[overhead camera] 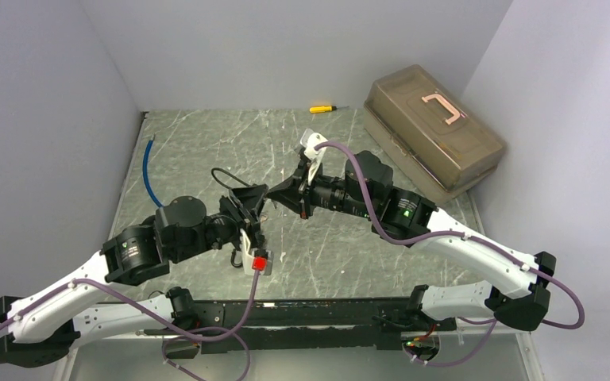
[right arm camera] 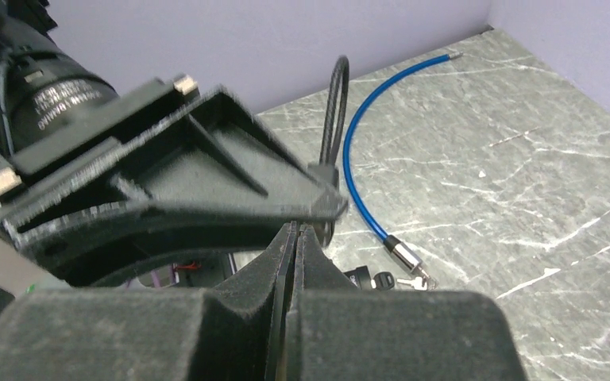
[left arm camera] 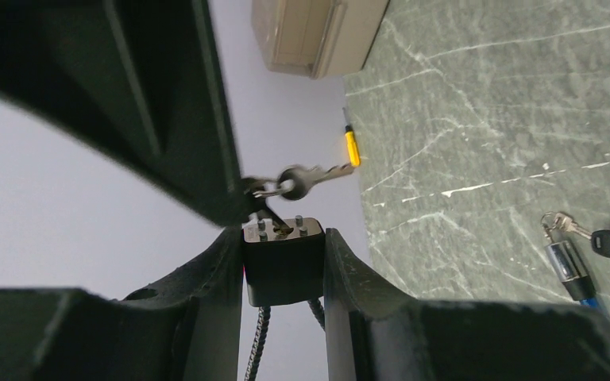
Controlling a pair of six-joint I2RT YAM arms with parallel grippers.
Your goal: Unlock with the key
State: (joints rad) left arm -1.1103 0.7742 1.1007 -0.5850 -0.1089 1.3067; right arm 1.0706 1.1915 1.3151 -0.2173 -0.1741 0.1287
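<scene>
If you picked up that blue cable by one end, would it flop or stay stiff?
Probably bendy but springy: the blue cable lies in one smooth curve, not a limp heap. Its metal end with keys would likely hang heaviest and swing.

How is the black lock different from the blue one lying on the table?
The black lock is pinched between the left fingers, off the table; the blue lock lies on it. The black lock's body is a squarish block; the blue lock's is a slim silver cylinder. The black lock's cable is black, the blue lock's blue. Both have keys at the body.
</scene>
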